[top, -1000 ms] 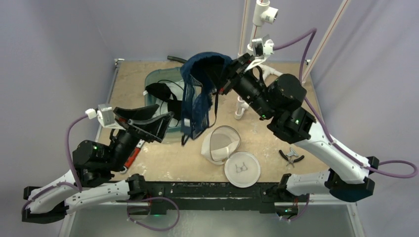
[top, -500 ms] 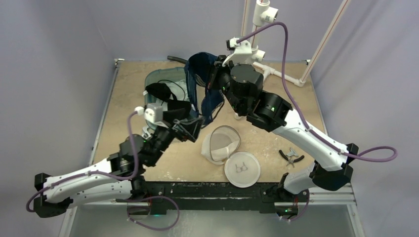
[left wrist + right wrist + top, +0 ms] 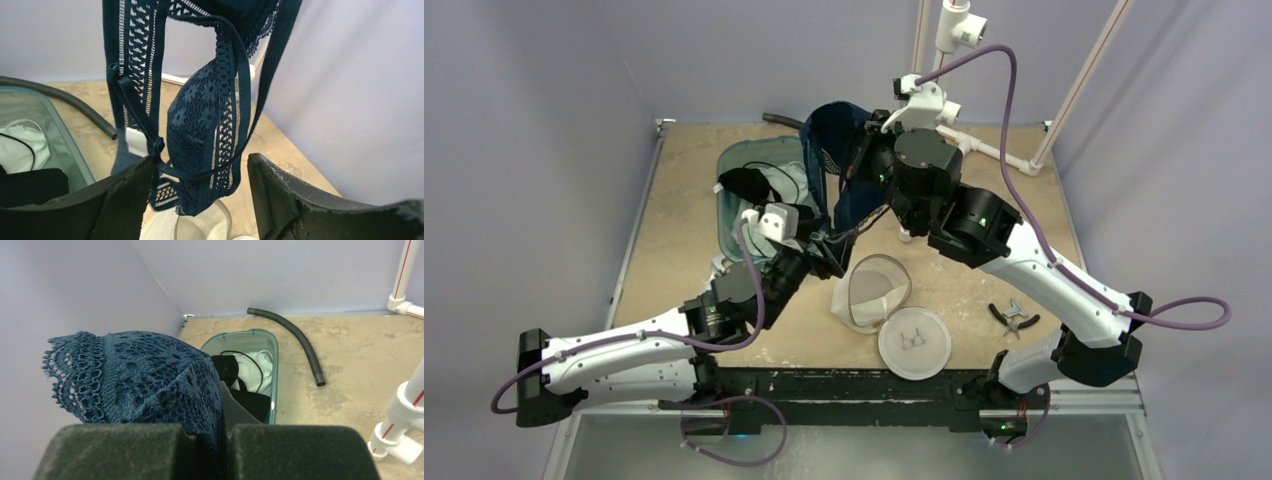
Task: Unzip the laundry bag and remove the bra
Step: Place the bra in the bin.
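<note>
The bra (image 3: 829, 150), dark blue lace, hangs in the air at the upper centre of the overhead view, clear of the table (image 3: 679, 190). Its long axis runs near vertical. The top end is bunched in the right gripper (image 3: 225, 432), whose jaws are pressed together on the lace. The lower end points down toward the left gripper (image 3: 200, 165).

In the left wrist view the bra drops from the top edge to the lower centre, one lace cup facing the camera and a thin strap looping beneath it. The left jaws stand spread, with the bra's lower end hanging between them (whether the strap touches the left-hand finger I cannot tell).

The laundry bag (image 3: 870, 292) lies open on the table at lower centre, its mouth tipped up. Its round lid (image 3: 914, 343) lies flat just beside it, outline upward. A teal tub (image 3: 727, 205) holding black and white cloth sits left of the bra.
</note>
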Controlling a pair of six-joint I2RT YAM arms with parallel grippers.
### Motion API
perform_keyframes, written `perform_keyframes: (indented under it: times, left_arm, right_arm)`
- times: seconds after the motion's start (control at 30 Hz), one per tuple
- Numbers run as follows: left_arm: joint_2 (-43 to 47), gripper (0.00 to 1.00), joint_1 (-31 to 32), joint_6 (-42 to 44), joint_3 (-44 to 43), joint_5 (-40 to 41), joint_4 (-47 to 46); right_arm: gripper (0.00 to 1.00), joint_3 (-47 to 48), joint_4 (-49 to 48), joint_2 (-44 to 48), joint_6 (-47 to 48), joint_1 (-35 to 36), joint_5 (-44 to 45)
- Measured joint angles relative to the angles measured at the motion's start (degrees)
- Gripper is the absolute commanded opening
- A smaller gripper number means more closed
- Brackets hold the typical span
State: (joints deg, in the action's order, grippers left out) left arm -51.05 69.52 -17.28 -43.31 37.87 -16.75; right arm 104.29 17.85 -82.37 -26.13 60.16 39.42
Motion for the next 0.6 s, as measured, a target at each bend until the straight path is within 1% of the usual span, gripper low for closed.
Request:
perform_keyframes:
  times: [0.07,0.17,0.2,0.27,0.33,0.4,0.47,0.5,0.53,0.57,0.6]
  left_arm:
    - [-0.9,0.51,0.0,0.9,-0.7,0.5,-0.6]
    - [-3.0,0.51,0.0,2.2,-1.9,0.5,-1.2]
    - [-3.8,0.53,0.0,2.5,-2.3,0.5,-1.3]
    - [-5.0,0.65,0.0,3.1,-2.8,0.5,-1.3]
    - [-6.0,0.73,0.0,3.4,-3.1,0.5,-1.4]
    - [-6.4,0.77,0.0,3.3,-3.1,0.5,-1.4]
    - [-6.4,0.79,0.0,3.2,-3.1,0.7,-1.4]
    - [-6.4,0.79,0.0,3.0,-3.1,0.9,-1.7]
    - [-6.4,0.76,0.0,2.9,-3.1,1.1,-1.9]
    - [-6.4,0.68,0.0,2.8,-3.1,1.4,-2.1]
    - [-6.4,0.57,0.0,2.8,-3.1,1.4,-2.3]
  right_arm:
    - [0.0,0.0,0.0,0.0,-0.5,0.2,-0.3]
    - [0.0,0.0,0.0,0.0,-1.4,0.4,-1.4]
    - [0.0,0.0,0.0,0.0,-1.6,0.5,-1.7]
    - [0.0,0.0,0.0,0.0,-2.1,0.6,-2.2]
    - [0.0,0.0,0.0,0.0,-2.5,0.6,-2.9]
    - [0.0,0.0,0.0,0.0,-2.9,0.6,-3.0]
    - [0.0,0.0,0.0,0.0,-3.1,0.6,-2.9]
    - [0.0,0.0,0.0,0.0,-3.3,0.6,-2.9]
    - [0.0,0.0,0.0,0.0,-3.5,0.6,-2.9]
    - [0.0,0.0,0.0,0.0,-3.5,0.6,-2.9]
    - [0.0,0.0,0.0,0.0,-3.7,0.6,-2.9]
